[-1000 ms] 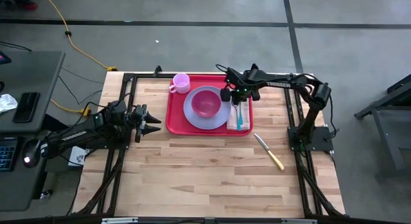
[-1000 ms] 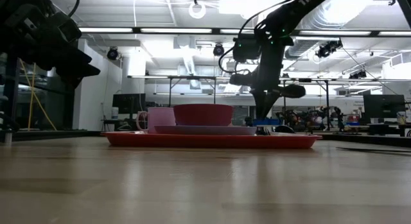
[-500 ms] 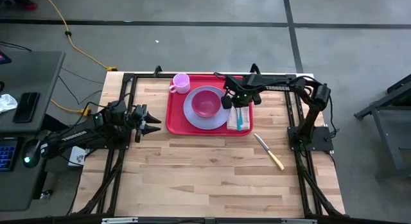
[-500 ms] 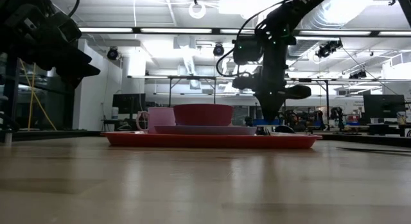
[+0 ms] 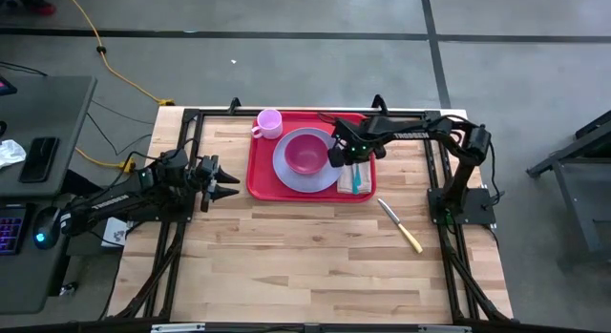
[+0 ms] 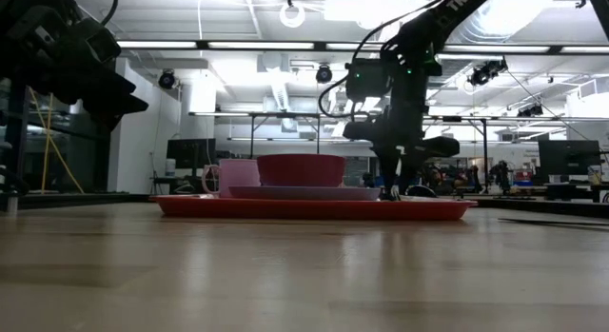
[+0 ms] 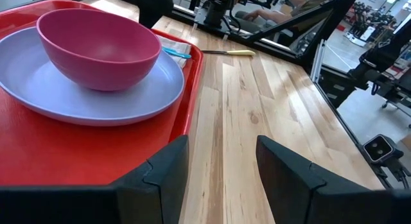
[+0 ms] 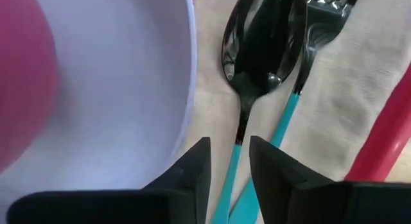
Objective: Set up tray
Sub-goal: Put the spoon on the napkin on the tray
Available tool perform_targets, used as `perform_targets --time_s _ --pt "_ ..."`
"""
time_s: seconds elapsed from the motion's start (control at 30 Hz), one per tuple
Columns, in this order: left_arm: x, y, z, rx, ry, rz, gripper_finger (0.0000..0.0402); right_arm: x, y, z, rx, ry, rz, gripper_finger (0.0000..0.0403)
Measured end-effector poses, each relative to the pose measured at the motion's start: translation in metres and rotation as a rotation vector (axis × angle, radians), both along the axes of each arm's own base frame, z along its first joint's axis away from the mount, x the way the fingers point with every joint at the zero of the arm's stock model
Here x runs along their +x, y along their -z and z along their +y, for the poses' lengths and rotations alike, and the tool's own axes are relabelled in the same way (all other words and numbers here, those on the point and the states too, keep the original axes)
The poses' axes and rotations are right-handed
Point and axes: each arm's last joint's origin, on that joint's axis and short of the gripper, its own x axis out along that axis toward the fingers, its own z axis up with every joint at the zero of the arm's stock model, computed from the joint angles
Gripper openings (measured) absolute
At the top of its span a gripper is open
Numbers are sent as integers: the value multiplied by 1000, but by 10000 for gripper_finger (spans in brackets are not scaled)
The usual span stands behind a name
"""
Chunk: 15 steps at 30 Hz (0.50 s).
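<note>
Red tray (image 5: 258,171) holds plate (image 5: 286,166), bowl (image 5: 306,153), cup (image 5: 268,122), cutlery (image 5: 356,176).

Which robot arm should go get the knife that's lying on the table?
Probably the right. The knife lies on the wood outside the tray, on the right arm's side. The right gripper hangs over the napkin nearby; the left gripper waits off the tray's left side.

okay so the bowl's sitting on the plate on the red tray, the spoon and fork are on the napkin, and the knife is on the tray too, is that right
Not quite. The knife is not on the tray; the high view shows it lying on the bare wooden table, off the tray's near right corner. The rest holds: the bowl sits on the plate, and the spoon and fork lie on the napkin, below the right gripper.
</note>
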Motion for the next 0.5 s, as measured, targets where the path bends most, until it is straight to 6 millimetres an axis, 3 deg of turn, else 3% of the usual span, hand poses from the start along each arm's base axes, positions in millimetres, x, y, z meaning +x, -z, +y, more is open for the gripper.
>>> perform_targets --time_s 0.27,0.5 --pt "0 0 0 -21 -7 1 211 0 2 -1 -9 -9 17 83" --pt "0 0 0 -21 -7 1 211 5 19 -1 39 -24 42 83"
